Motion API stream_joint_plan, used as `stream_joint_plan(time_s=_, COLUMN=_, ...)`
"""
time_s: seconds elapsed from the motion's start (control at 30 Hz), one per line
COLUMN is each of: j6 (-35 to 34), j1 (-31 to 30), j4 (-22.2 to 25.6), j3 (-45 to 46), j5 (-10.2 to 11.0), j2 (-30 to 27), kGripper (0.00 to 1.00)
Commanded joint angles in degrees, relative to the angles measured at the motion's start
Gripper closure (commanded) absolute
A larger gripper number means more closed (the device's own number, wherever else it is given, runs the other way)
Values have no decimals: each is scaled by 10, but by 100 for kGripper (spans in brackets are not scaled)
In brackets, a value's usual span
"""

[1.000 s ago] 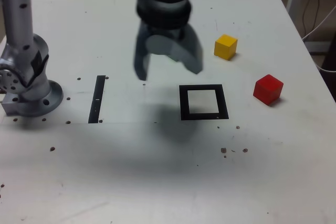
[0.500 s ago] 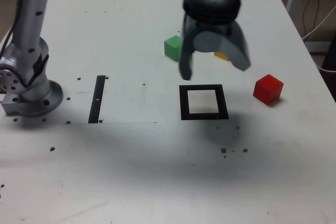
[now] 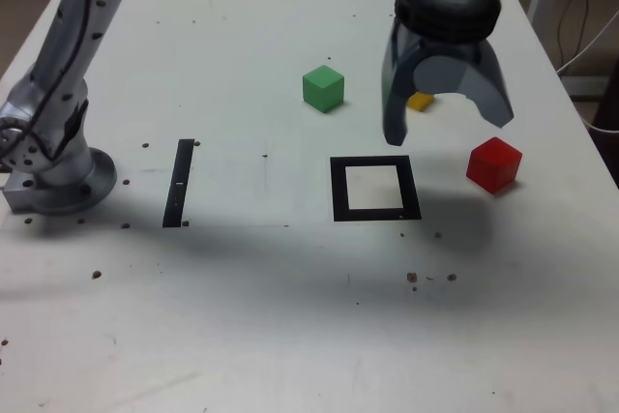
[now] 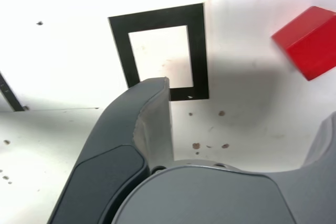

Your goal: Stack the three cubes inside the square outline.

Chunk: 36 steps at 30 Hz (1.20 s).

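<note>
Exterior view, landmark the square outline (image 3: 414,191):
- Outline: black frame, flat on the white table (image 3: 222,316); no cube inside it.
- Red cube (image 3: 494,165): on table, near outline, toward the exterior view's right.
- Green cube (image 3: 323,89): on table, beyond outline's far edge, slightly to the view's left.
- Yellow cube (image 3: 420,102): beyond outline, to the view's right of green; partly hidden behind gripper.
- Black strip (image 3: 179,183): well apart from outline, to the view's left.
- Gripper (image 3: 447,132): raised above table, jaws spread wide, nothing grasped.
- Wrist view: outline partly behind one jaw; red cube cut by picture edge.
</note>
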Motion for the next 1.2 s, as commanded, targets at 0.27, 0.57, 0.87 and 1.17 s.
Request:
stream_joint_plan(time_s=0.27, j6=16, j1=10, j4=37, j3=-143, j5=-8, j2=90, kGripper=1)
stream_joint_plan(time_s=0.57, j6=28, j1=17, j4=41, j3=-178, j5=-12, j2=125, kGripper=1)
stream_joint_plan(time_s=0.87, j6=47, j1=24, j4=42, j3=-179, j5=-10, j2=130, kGripper=1)
stream_joint_plan(time_s=1.17, j6=143, j1=26, j4=44, j3=-175, j5=3, j2=124, kGripper=0)
